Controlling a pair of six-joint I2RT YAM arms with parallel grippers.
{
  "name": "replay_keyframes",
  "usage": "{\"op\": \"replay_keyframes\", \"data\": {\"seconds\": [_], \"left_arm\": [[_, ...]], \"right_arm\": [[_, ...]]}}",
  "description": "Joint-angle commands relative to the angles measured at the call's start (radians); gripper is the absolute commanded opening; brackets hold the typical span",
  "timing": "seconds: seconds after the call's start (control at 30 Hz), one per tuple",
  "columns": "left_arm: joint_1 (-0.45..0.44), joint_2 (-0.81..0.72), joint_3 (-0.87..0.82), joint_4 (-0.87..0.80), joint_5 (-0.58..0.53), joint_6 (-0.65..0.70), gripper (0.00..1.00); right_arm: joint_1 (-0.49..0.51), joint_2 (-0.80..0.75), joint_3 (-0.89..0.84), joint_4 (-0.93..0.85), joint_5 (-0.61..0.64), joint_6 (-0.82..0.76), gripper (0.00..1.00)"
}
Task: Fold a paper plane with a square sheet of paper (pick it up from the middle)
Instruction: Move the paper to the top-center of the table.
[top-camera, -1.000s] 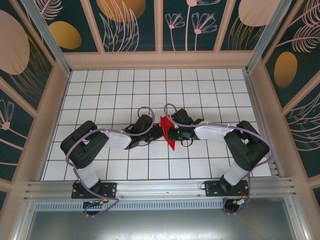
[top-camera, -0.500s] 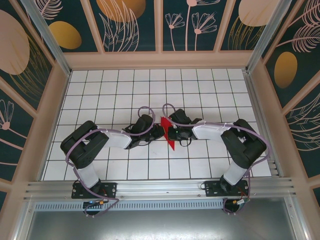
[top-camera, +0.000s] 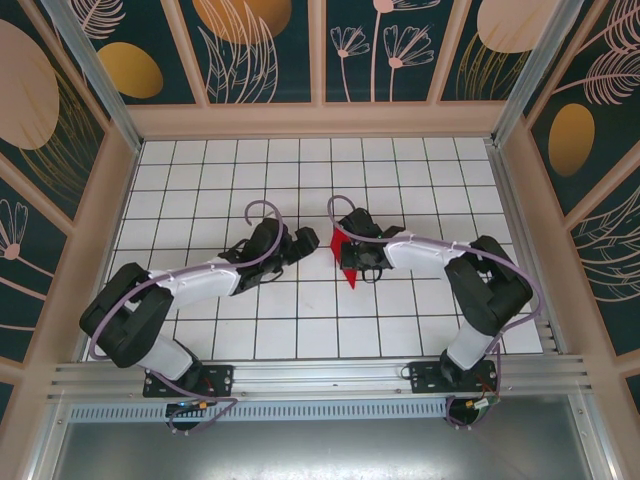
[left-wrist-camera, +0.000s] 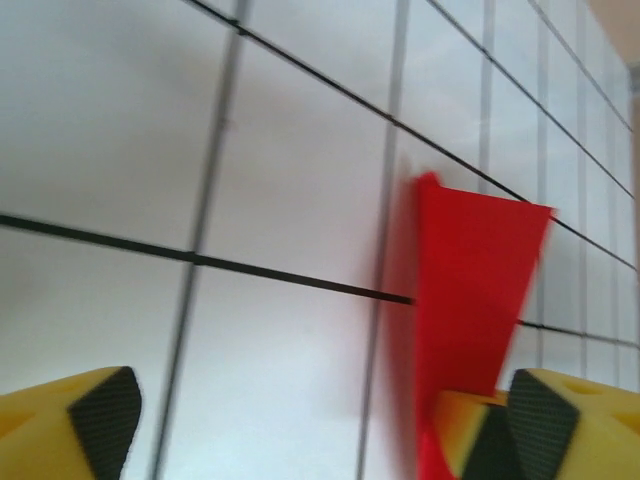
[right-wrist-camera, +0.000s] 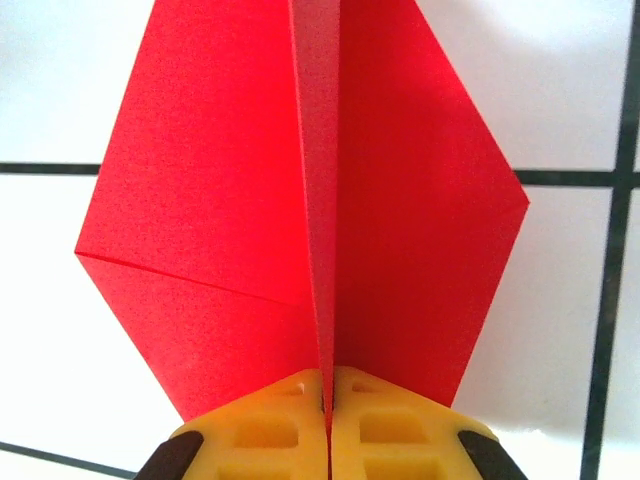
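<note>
There is one red paper and there are two claws. From above, the right claw sits over the paper. The paper's pointed end sticks out past that claw toward the near edge of the table. The left claw is just beside the paper, on the side away from the right claw, with a narrow strip of white tile between the two claws.

In its own wrist view the right claw is pinched tight on the paper. Its two yellow fingers meet on a raised centre crease. One flap spreads out on each side ahead of the tips, so there are two flaps, each ending in a corner.

In its wrist view the left claw gapes wide and grips nothing. The paper stands ahead of it, off-centre, right by the finger at the right of that view. Whether paper and finger touch, I cannot tell.
</note>
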Motion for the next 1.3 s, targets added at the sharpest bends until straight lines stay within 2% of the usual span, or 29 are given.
{"op": "replay_keyframes", "data": {"seconds": [0.0, 0.23, 0.53, 0.73, 0.93, 1.1, 1.27], "left_arm": [[0.016, -0.024, -0.034, -0.114, -0.083, -0.014, 0.98], [0.023, -0.022, -0.044, -0.127, -0.086, -0.013, 0.98], [0.034, -0.052, -0.057, -0.153, -0.095, 0.002, 0.98], [0.053, -0.119, -0.083, -0.196, -0.128, 0.012, 0.98], [0.065, -0.162, -0.101, -0.213, -0.143, 0.016, 0.99], [0.068, -0.167, -0.105, -0.22, -0.143, 0.025, 0.98], [0.07, -0.162, -0.103, -0.218, -0.142, 0.028, 0.99]], "right_arm": [[-0.003, 0.046, 0.036, -0.034, 0.03, 0.005, 0.09], [-0.005, 0.091, 0.037, -0.021, 0.015, 0.023, 0.13], [-0.006, 0.147, 0.057, -0.042, 0.046, 0.058, 0.1], [-0.038, 0.161, 0.222, -0.07, 0.112, -0.004, 0.05], [-0.106, 0.315, 0.435, -0.069, 0.139, -0.098, 0.04], [-0.139, 0.431, 0.577, -0.099, 0.13, -0.152, 0.06], [-0.15, 0.488, 0.624, -0.122, 0.082, -0.162, 0.1]]}}
